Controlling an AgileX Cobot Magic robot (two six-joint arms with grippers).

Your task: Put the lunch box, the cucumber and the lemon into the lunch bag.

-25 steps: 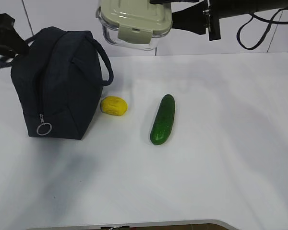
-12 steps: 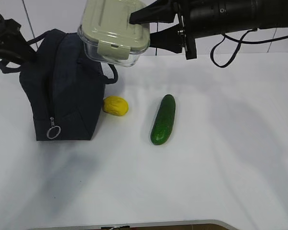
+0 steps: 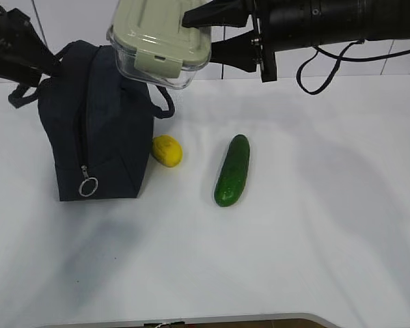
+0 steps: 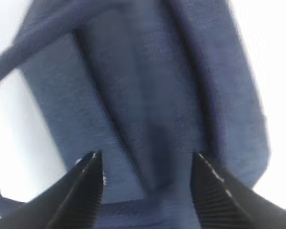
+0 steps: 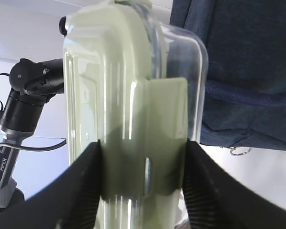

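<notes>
The clear lunch box [image 3: 157, 41] with its sage-green lid hangs in the air above the top right of the navy lunch bag [image 3: 102, 137]. My right gripper [image 3: 199, 34] is shut on it from the right; in the right wrist view the pads [image 5: 86, 186] press both sides of the lunch box [image 5: 128, 95]. The left gripper [image 3: 44, 65] is at the bag's upper left by a handle. The left wrist view shows that gripper [image 4: 145, 167] open, with bag fabric [image 4: 148, 95] between and beyond the jaws. On the table lie the lemon [image 3: 167, 150], right beside the bag, and the cucumber [image 3: 233, 169].
The bag stands upright on the white table [image 3: 314, 239], its side zipper closed with a silver ring pull [image 3: 88, 186] low down. One looped handle [image 3: 165, 106] hangs off its right side. My right arm spans the top of the exterior view.
The lunch box has travelled left and now hangs over the bag. The bag has shifted right and turned, closing on the lemon. The left jaws have spread wider.
</notes>
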